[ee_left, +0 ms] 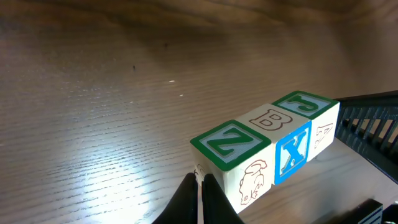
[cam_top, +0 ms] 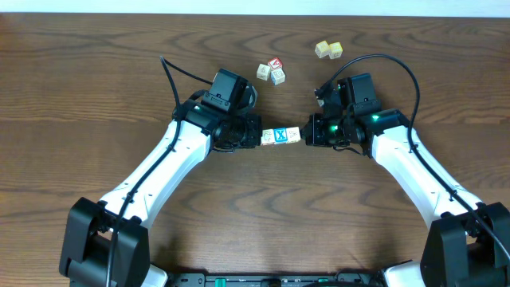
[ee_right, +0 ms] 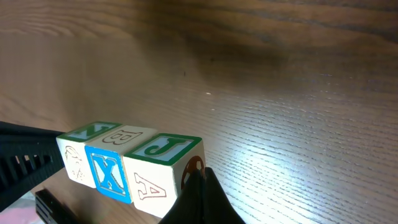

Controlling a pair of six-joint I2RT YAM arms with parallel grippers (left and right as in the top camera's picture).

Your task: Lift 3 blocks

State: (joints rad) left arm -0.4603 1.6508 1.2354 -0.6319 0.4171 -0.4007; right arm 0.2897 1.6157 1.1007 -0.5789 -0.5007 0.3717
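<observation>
Blocks (cam_top: 280,135) end-to-end between opposing closed jaws

I see row of three blocks (ee_right: 118,165) low left in frame, set end to end, faces touching. Near block (ee_right: 155,174): green J on top, red A on side. Middle block (ee_right: 111,173): blue side with white X, B on top. Far block (ee_right: 73,155): green-edged top, faint drawing on side. Right gripper (ee_right: 199,180) fingers pinched together, tip pressed on near block's end face. Left gripper (ee_right: 22,165), dark ribbed shape, against far end. Wooden table (ee_right: 298,93) behind, glare patch right. Row is off table.
</observation>
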